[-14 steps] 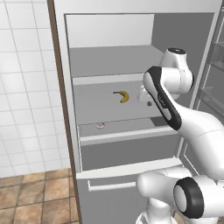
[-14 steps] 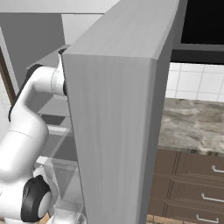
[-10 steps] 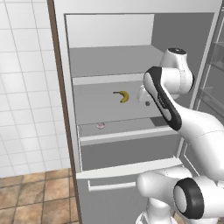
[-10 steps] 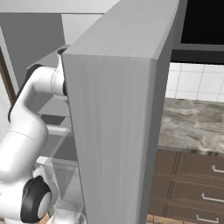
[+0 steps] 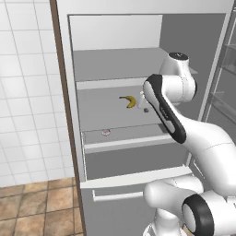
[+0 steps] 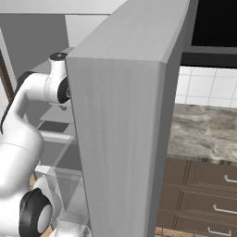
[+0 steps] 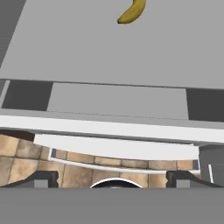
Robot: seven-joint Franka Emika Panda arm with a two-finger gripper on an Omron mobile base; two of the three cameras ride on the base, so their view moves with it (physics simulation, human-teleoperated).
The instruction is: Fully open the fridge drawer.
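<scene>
**The arm reached into the open fridge above the drawer**

Nearest in the left base view was the lower grey panel (image 5: 133,209) with its white bar handle (image 5: 117,196), low on the fridge front. Just above it sat the fridge drawer (image 5: 129,159), a wide grey box with a white strip along its top front edge. It stuck out a little from the fridge. In the hand view the same drawer (image 7: 118,103) showed from above, with its white strip nearest the camera and the brown floor tiles (image 7: 17,151) below.

The fingers (image 7: 113,178) sat at the bottom of the hand view. The two dark tips were far apart, so they were open, and they held nothing.

Above the drawer was a flat grey shelf (image 5: 110,115). A small pink thing (image 5: 106,132) lay below it, to the left. On the shelf lay a banana (image 5: 128,101).

In the right base view the big grey fridge door (image 6: 125,139) stood open, hiding most of the inside.
</scene>
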